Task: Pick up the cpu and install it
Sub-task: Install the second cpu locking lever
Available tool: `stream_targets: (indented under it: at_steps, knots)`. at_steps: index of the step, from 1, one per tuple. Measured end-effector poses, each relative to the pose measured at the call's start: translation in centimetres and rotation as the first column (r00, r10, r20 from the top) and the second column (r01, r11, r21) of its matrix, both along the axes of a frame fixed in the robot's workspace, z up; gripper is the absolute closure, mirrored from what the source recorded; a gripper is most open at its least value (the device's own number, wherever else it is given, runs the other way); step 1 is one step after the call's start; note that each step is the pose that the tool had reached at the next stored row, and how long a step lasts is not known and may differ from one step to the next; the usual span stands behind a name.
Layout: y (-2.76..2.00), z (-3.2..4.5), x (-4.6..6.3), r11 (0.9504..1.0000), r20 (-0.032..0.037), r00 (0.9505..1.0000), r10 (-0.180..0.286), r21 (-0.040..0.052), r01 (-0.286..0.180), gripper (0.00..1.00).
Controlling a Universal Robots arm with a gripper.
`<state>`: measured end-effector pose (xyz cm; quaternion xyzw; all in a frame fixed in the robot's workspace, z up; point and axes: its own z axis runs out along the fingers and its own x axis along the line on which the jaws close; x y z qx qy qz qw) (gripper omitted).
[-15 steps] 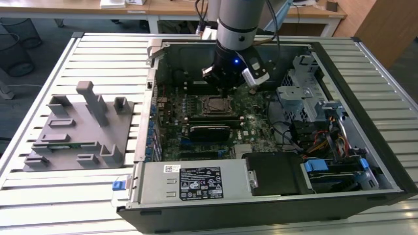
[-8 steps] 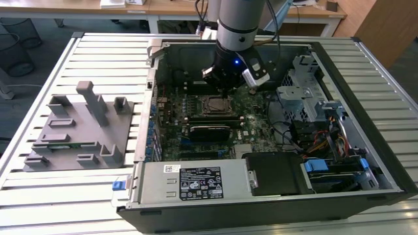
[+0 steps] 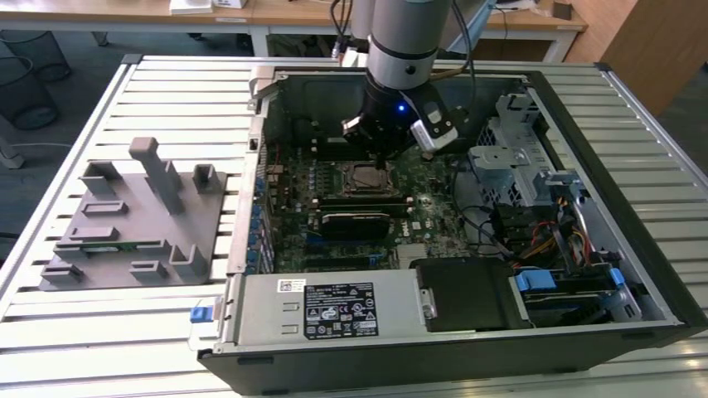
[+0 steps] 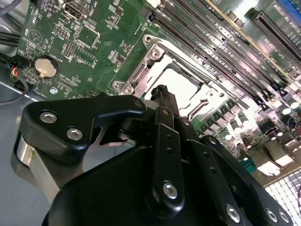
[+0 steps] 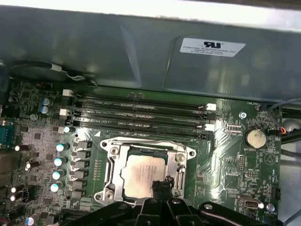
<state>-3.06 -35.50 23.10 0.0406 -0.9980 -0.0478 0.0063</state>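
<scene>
grey fixture tray (image 3: 128, 220) sits near the bench's (image 3: 89, 332) left edge in the exterior view | cpu (image 5: 143, 173) lies flat in the socket frame (image 5: 109, 165) on the motherboard (image 3: 415, 220) in the open computer case (image 3: 619, 249), one edge hidden by the end effector | end effector (image 5: 159, 189) hovers just above the cpu; it is shut on nothing; contact: cannot tell.

The open computer case (image 3: 619, 166) lies on the worktop (image 3: 166, 75) toward the exterior view's right edge, a parts stand (image 3: 133, 220) beside it near the left edge; the cpu (image 5: 143, 175) sits in its socket (image 5: 113, 157) on the motherboard (image 5: 230, 155), the hand (image 3: 382, 157) just above it
</scene>
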Motion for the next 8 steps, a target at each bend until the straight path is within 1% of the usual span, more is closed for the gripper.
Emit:
stream_targets:
  at_steps: [3,4,8]
  knots:
    - [-0.01,0.78,-0.01,1.0,0.0001,1.0,0.0,0.0002,0.0,0.89]
    - [-0.02,0.94,-0.01,1.0,0.0001,1.0,0.0,0.0001,0.0,0.89]
    - [-0.36,0.95,-0.01,1.0,0.0,1.0,0.0,0.0003,0.0,0.89]
